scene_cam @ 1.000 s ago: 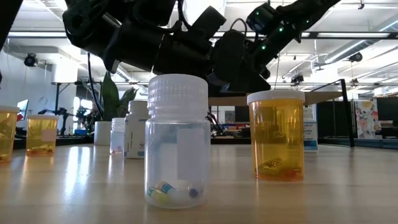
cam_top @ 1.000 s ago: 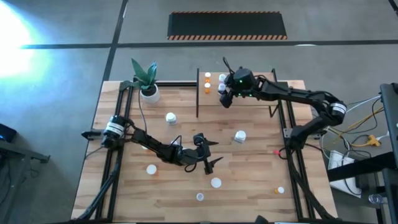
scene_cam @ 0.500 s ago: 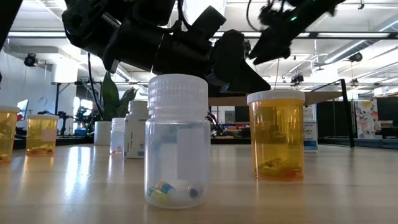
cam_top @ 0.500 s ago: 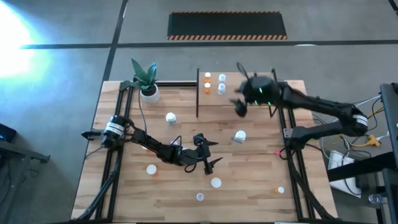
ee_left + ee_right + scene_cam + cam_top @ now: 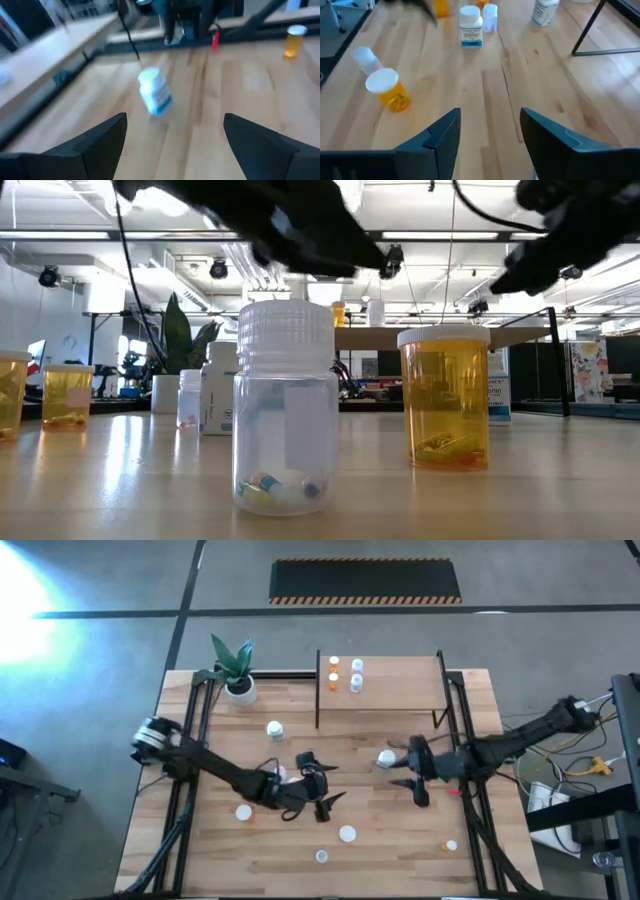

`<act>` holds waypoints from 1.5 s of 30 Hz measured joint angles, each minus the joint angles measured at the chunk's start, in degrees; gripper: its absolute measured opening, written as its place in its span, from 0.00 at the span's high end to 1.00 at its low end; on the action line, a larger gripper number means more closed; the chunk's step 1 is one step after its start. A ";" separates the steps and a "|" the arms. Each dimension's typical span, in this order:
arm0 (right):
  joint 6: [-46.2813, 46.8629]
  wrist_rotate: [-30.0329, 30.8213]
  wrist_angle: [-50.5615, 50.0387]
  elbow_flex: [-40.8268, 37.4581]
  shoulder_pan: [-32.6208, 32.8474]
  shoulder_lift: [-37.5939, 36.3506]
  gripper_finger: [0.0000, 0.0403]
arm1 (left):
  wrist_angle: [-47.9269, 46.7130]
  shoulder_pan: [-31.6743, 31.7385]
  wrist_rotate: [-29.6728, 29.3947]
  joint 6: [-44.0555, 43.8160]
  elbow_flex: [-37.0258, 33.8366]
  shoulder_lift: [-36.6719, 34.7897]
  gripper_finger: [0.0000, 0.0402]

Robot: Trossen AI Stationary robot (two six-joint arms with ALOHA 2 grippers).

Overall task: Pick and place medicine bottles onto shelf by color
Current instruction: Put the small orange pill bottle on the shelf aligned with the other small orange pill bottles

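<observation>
Right end effector open, empty, left end effector open, empty

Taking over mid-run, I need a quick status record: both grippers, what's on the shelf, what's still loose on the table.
left gripper: open, empty, over the table's middle
right gripper: open, empty, beside the white bottle, not touching it
shelf: holds four small bottles, clustered at its left end, two with orange bodies
table: bottles still loose include a white one near the plant pot, a clear bottle and an orange bottle at the front edge
held: nothing by either arm
</observation>
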 joint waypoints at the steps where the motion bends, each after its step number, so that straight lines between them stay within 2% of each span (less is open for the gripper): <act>1: 0.67 2.49 0.34 -0.69 2.32 0.04 0.52 | -6.15 -0.52 -0.04 -3.84 0.25 -2.43 0.22; 4: 2.19 8.24 1.52 -1.55 7.95 0.93 0.52 | -26.46 -2.08 0.31 -19.02 0.90 -8.94 0.22; 8: 3.15 8.80 -0.41 -0.17 13.58 1.55 0.53 | -48.33 -4.73 0.46 -41.78 0.06 -14.96 0.22; 10: 4.94 7.96 -4.27 2.00 15.96 1.45 0.53 | -52.40 -6.31 0.11 -49.43 -1.03 -16.57 0.22; 13: 7.60 6.56 -9.88 5.79 19.53 2.59 0.53 | -51.25 -8.59 -3.86 -54.52 -3.51 -17.00 0.22; 15: 9.52 6.07 -13.41 8.16 22.89 4.37 0.53 | -44.36 -9.65 -9.18 -54.25 -5.54 -16.21 0.22; 18: 16.52 4.92 -21.75 13.45 27.19 8.50 0.53 | -32.46 -10.12 -15.31 -47.93 -8.22 -13.82 0.22; 22: 31.43 0.27 -37.03 21.03 30.93 15.07 0.53 | -16.18 -9.86 -16.28 -33.23 -9.66 -9.77 0.22; 26: 41.30 -9.59 -43.08 25.22 33.24 21.04 0.53 | -7.51 -9.25 -16.20 -22.54 -9.22 -6.35 0.22; 31: 48.79 -17.26 -43.07 29.27 35.99 26.96 0.50 | -6.53 -8.48 -16.20 -20.80 -9.31 -5.44 0.22; 39: 52.05 -18.29 -47.97 32.54 42.65 35.32 0.35 | -6.54 -8.11 -16.17 -20.78 -9.42 -5.44 0.22; 45: 48.25 -19.05 -49.05 32.42 45.41 41.40 0.35 | -6.56 -8.09 -16.13 -20.78 -9.42 -5.44 0.22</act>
